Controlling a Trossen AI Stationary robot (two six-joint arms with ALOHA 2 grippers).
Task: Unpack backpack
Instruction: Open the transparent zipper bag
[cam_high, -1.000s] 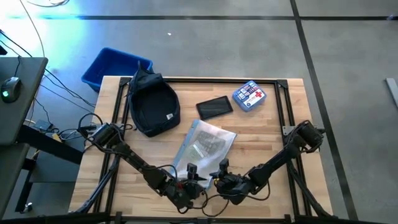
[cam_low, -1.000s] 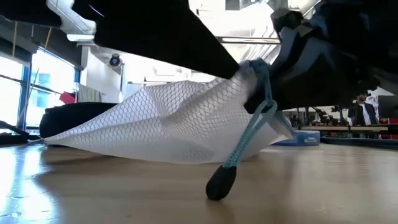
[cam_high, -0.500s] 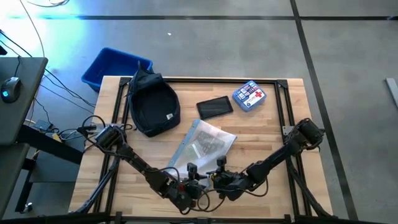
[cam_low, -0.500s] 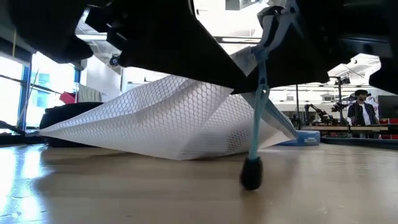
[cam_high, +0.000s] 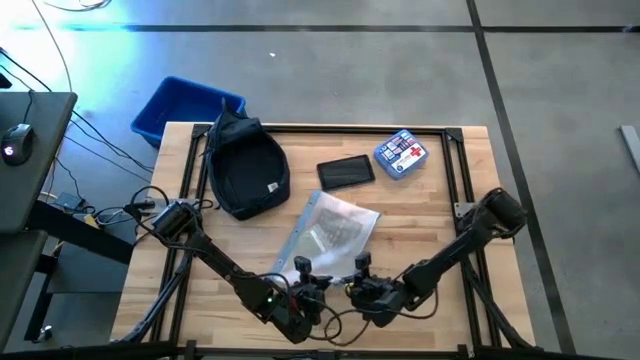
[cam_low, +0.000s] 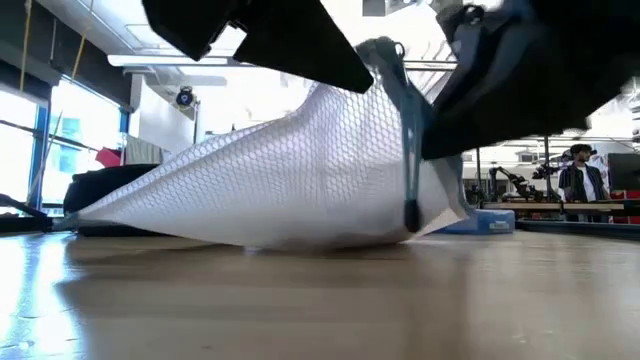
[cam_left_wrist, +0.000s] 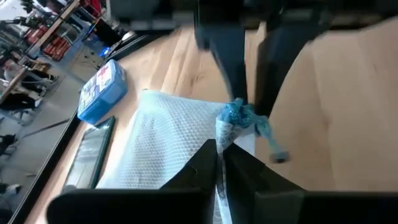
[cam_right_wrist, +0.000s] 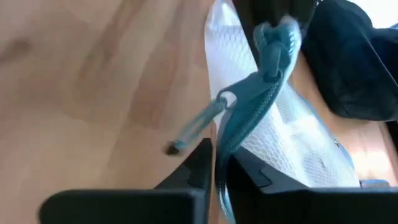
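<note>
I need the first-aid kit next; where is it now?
In the high view, the kit lies near the table's far right corner, right of the black case.

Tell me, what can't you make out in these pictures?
- White mesh pouch: contents too small from above and blurred in the low view.
- Blue bin: partly cut off by the table edge and backpack.
- First-aid tin: lettering too small.
</note>
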